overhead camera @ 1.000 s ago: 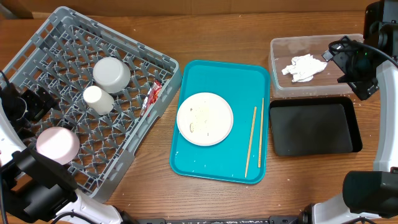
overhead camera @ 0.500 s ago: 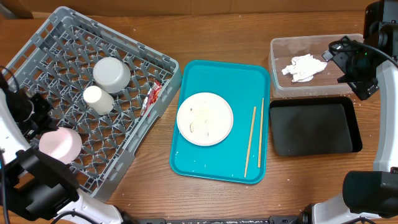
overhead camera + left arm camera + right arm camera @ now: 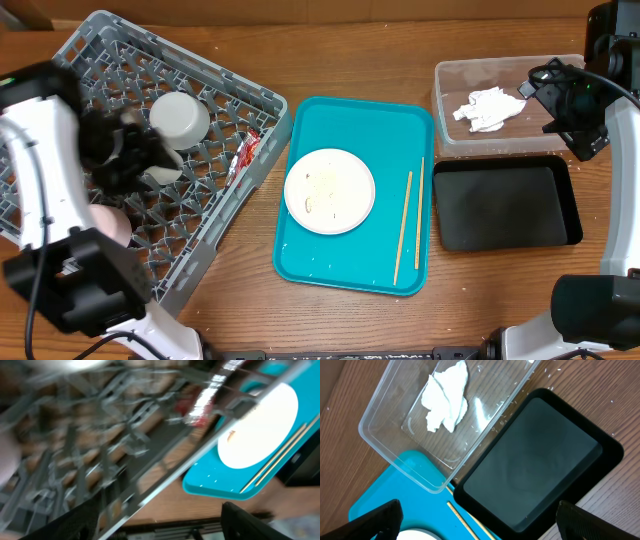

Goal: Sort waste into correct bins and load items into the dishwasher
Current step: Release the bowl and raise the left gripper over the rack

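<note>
The grey dish rack [image 3: 70,90] holds a white bowl [image 3: 180,118], a cup [image 3: 165,170] half hidden under my left arm, a pink bowl and the red-and-white sauce packet [image 3: 243,155]. My left gripper [image 3: 140,150] hovers blurred over the rack, open and empty [image 3: 162,510]. Its view shows the rack lattice [image 3: 100,460], the packet [image 3: 200,407] and the plate [image 3: 260,427]. On the teal tray [image 3: 300,260] lie a white plate [image 3: 329,190] with scraps and two chopsticks [image 3: 403,228]. My right gripper [image 3: 548,100] is open [image 3: 477,510] above the clear tub [image 3: 385,445] with the napkin [image 3: 445,397].
The shallow black tray [image 3: 505,205] sits just in front of the clear tub [image 3: 445,130], also seen as the black tray [image 3: 535,465] in the right wrist view. A chopstick [image 3: 470,522] lies beside it. Bare wooden table [image 3: 250,290] surrounds the rack and tray.
My left arm has swung from the rack's left edge toward its middle, leaving the pink bowl in the front left of the rack. The right arm has not moved.
</note>
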{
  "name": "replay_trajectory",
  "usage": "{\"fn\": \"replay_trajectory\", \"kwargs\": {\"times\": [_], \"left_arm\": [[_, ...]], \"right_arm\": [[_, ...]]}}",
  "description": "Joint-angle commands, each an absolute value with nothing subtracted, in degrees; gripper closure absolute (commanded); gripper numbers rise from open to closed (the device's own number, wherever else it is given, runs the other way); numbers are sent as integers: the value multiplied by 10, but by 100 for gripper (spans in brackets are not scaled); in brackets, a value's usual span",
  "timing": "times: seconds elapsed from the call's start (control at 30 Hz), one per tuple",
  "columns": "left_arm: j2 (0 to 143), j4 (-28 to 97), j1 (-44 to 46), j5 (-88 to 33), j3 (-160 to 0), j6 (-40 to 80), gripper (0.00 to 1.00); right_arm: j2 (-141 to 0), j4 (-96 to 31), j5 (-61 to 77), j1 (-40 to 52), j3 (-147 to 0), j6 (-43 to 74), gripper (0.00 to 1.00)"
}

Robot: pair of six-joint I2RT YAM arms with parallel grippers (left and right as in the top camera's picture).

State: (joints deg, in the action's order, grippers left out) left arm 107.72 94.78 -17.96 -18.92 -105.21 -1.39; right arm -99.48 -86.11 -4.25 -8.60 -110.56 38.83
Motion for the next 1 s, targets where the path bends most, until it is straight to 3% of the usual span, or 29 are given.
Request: {"fn": "replay_trajectory", "kwargs": {"times": [0.0, 0.23, 0.43, 0.9, 0.97], "left_arm": [[1061, 926, -111, -156, -1055, -36, 21], [1069, 856, 11, -48, -1043, -50, 24], [1092, 838, 68, -44, -1042, -117, 16], [1208, 861, 80, -34, -1042, -153, 28], [1217, 858, 80, -34, -1042, -153, 34]], "right_arm": [[-985, -858, -42, -87, -1114, 390, 0], [-985, -858, -42, -87, -1114, 390, 0], [-985, -858, -42, -87, -1114, 390, 0], [-985, -858, -43, -87, -1114, 390, 0], [-985, -858, -42, -87, -1114, 390, 0]]}}
